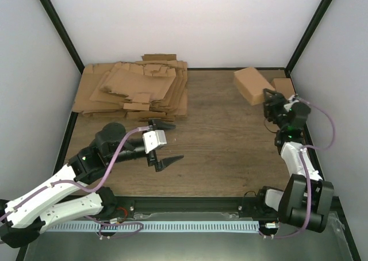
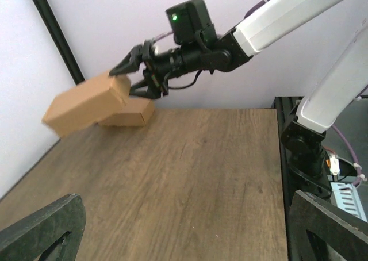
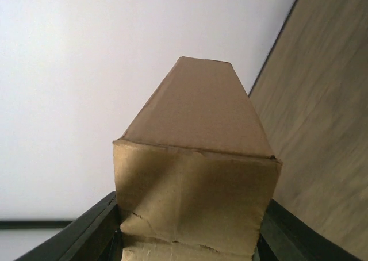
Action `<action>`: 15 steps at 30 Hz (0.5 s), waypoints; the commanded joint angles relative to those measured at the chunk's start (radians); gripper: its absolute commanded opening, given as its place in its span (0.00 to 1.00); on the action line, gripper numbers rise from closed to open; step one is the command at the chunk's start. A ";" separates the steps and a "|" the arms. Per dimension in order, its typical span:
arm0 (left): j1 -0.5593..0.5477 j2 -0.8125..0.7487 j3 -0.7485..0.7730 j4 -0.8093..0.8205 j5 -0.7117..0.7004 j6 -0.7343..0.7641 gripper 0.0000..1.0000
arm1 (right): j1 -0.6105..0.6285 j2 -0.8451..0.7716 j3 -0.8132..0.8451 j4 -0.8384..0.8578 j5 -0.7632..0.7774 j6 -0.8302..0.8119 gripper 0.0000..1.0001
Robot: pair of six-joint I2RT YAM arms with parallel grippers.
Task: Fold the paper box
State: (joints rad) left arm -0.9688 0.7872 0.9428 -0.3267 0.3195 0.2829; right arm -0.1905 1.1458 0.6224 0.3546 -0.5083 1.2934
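The paper box (image 1: 252, 84) is already a closed brown carton. It is in the far right corner of the wooden table (image 1: 218, 152), close to the back wall. The right gripper (image 1: 267, 100) holds it by one end. In the right wrist view the carton (image 3: 195, 186) fills the space between the two black fingers (image 3: 86, 232), and both press against its sides. In the left wrist view the carton (image 2: 86, 106) is tilted, with its free end lower and pointing away from the arm. It looks a little blurred there, and one cannot tell if the low end touches the table.

Just behind it a second small brown carton (image 2: 131, 114) rests on the table near the wall.

The left gripper (image 1: 171, 142) is over the left middle part of the table. Its fingers (image 2: 43, 229) are spread wide and there is nothing between them. It is well apart from the paper box.

A heap of flat cardboard sheets (image 1: 135, 88) lies in the far left corner, beyond the left gripper.
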 commanded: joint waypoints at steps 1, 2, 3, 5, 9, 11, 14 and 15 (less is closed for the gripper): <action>-0.003 0.006 -0.045 0.075 0.006 -0.082 1.00 | -0.169 0.041 -0.023 0.262 -0.069 -0.062 0.30; -0.003 0.007 -0.052 0.086 0.001 -0.089 1.00 | -0.200 0.057 -0.027 0.302 -0.087 -0.068 0.30; -0.003 0.010 -0.061 0.096 -0.003 -0.095 1.00 | -0.232 0.070 -0.025 0.321 -0.094 -0.070 0.30; -0.003 0.019 -0.073 0.114 -0.003 -0.102 1.00 | -0.281 0.090 -0.038 0.389 -0.097 -0.084 0.31; -0.002 0.045 -0.073 0.129 0.010 -0.110 1.00 | -0.328 0.125 -0.058 0.470 -0.067 -0.134 0.32; -0.001 0.056 -0.069 0.128 0.016 -0.108 1.00 | -0.345 0.157 -0.080 0.516 -0.045 -0.133 0.33; -0.001 0.071 -0.066 0.127 0.019 -0.103 1.00 | -0.365 0.240 -0.101 0.635 -0.036 -0.098 0.33; -0.002 0.078 -0.067 0.130 0.018 -0.102 1.00 | -0.369 0.274 -0.096 0.666 -0.040 -0.086 0.33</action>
State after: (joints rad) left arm -0.9688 0.8520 0.8745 -0.2337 0.3195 0.1856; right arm -0.5304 1.3300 0.5346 0.8284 -0.5606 1.2022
